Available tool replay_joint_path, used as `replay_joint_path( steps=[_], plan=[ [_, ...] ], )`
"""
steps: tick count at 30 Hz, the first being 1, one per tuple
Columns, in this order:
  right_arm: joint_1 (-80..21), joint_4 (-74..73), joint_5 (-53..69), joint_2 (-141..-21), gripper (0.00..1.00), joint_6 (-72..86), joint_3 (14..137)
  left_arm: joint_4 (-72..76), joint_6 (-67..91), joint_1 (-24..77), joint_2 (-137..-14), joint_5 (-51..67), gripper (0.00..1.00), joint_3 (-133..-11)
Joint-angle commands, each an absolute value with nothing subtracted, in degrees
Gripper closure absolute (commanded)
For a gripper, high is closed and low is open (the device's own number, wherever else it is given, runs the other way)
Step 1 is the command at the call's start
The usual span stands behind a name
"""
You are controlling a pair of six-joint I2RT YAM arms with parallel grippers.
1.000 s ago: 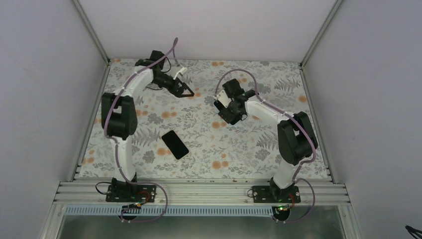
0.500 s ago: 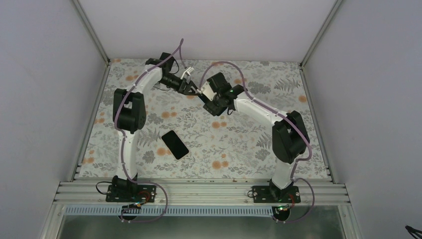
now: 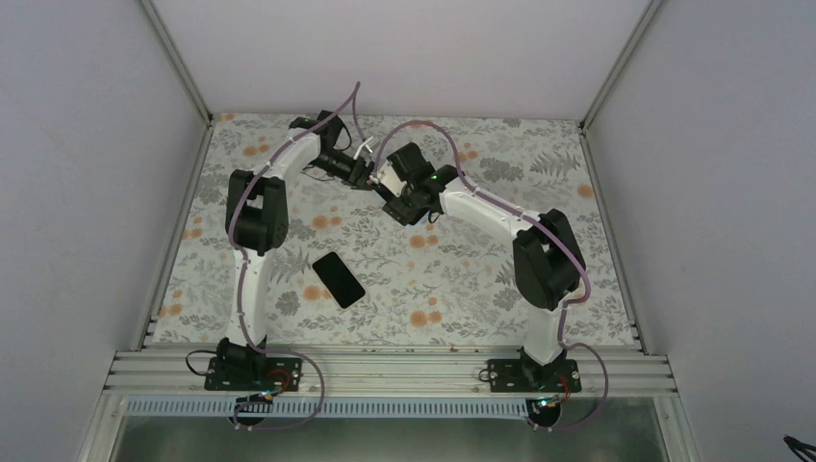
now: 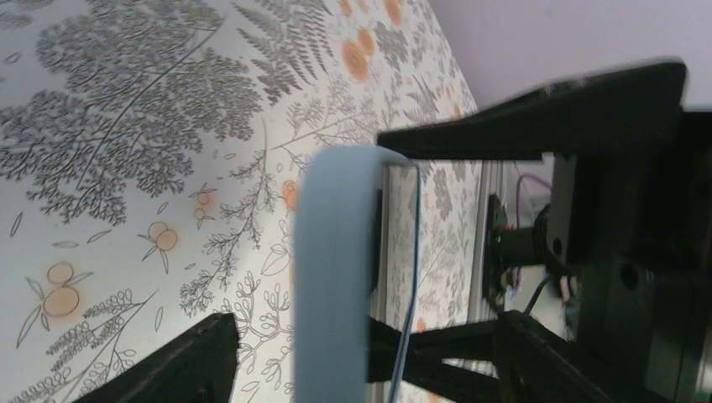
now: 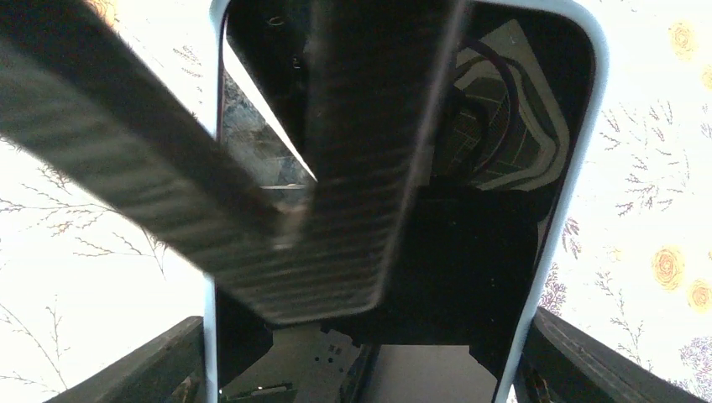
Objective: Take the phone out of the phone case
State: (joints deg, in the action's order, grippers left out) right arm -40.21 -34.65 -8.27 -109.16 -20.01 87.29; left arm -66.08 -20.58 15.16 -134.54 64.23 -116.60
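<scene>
Left gripper (image 4: 378,243) and right gripper (image 5: 369,319) crowded around a blue phone case (image 4: 332,277) above the far middle of the table (image 3: 462,279), flat black slab (image 3: 338,279) lying near-left of centre, right half open, walls (image 3: 96,192) enclosing three sides.

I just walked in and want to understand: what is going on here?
The right gripper holds a pale blue phone case, apparently with a glossy black phone inside, over the far middle of the flowered table. The left gripper straddles the case with its fingers; whether it grips yet is unclear. A flat black rectangle lies apart, nearer the arm bases.
</scene>
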Motion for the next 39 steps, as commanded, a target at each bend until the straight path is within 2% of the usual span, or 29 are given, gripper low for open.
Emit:
replay_joint_path(
  steps=[1,5,6,10,13,15,17,21,27,33,39],
  plan=[
    [-40.8,-31.7,-9.4,-107.0,0.32,-19.3,89.1,-68.3,-22.5,15.3,-134.9,67.7,0.34,-118.5],
    [-40.9,-31.9,-8.8,-105.9,0.31,-19.2,88.2,-69.1,-23.5,15.3,-135.3,69.1,0.7,-119.2],
    [-40.9,-31.9,-8.6,-105.6,0.31,-19.3,87.7,-69.2,-23.8,15.4,-135.2,69.3,0.75,-119.4],
    [-40.9,-31.7,-7.0,-104.3,0.27,-19.4,86.7,-69.8,-25.3,15.4,-134.7,70.9,0.77,-120.2],
    [-40.7,-33.5,-4.4,-103.1,0.05,-19.9,86.8,-72.7,-29.4,15.5,-134.5,72.2,0.89,-121.6],
    [-40.2,-35.6,-1.8,-101.5,0.0,-21.3,86.2,-75.5,-32.6,15.4,-134.2,72.3,0.97,-122.5],
    [-39.2,-37.5,0.5,-98.8,0.0,-23.9,84.3,-75.9,-35.2,15.5,-132.4,70.7,0.98,-121.8],
    [-34.8,-39.1,8.0,-89.3,0.0,-30.6,77.4,-67.1,-35.3,15.8,-123.8,64.1,0.97,-113.8],
    [-20.8,-43.2,30.7,-77.9,0.0,-43.0,71.1,-51.1,-37.4,20.4,-106.7,50.2,0.96,-98.0],
    [-18.3,-47.0,45.2,-78.6,0.0,-56.0,65.8,-40.3,-40.0,23.7,-93.3,50.9,0.98,-87.3],
    [-18.3,-35.1,44.6,-75.4,0.01,-54.9,59.7,-41.7,-42.9,25.2,-91.4,54.1,0.98,-84.7]
  ],
)
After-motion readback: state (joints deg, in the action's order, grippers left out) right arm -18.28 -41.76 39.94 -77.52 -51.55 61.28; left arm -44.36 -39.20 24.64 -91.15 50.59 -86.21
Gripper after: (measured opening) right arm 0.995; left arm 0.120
